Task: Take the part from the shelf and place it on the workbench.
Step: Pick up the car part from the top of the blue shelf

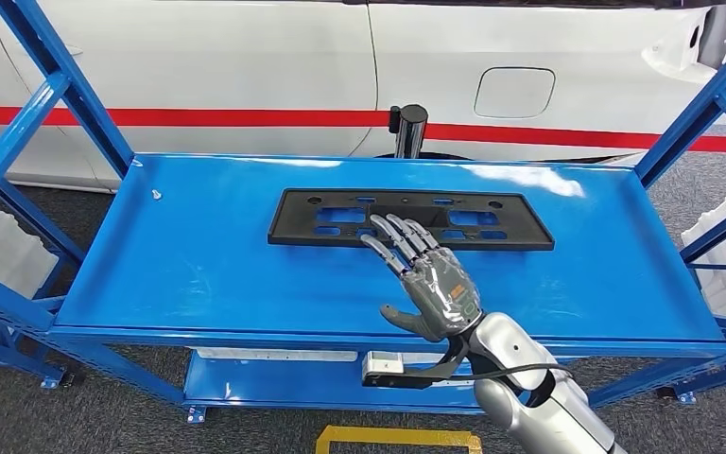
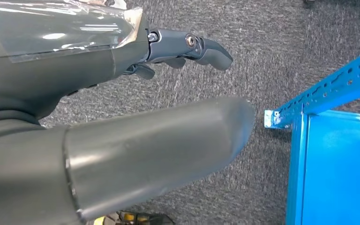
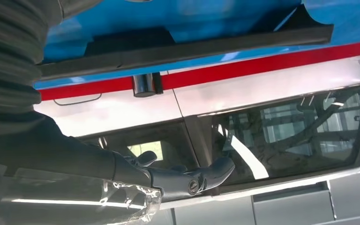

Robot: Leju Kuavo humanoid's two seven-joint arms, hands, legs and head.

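Note:
A flat black rectangular part [image 1: 293, 227] with several cut-outs lies on the blue shelf top [image 1: 198, 265], toward its back middle. My right hand [image 1: 430, 284] stretches out over the shelf with straight, slightly spread fingers; the fingertips reach over the part's near edge, and I cannot tell whether they touch it. It holds nothing. The right wrist view has the part [image 3: 183, 47] as a dark strip beyond my right hand [image 3: 168, 176]. My left hand [image 2: 122, 117] hangs over grey carpet beside the shelf's corner, fingers apart, holding nothing.
A white car with a red stripe [image 1: 246, 66] stands close behind the shelf, with a black post [image 1: 411, 128] between them. Blue slanted uprights [image 1: 47, 104] frame both sides. A small screw [image 1: 156, 195] lies at the back left. A lower shelf [image 1: 274, 378] sits beneath.

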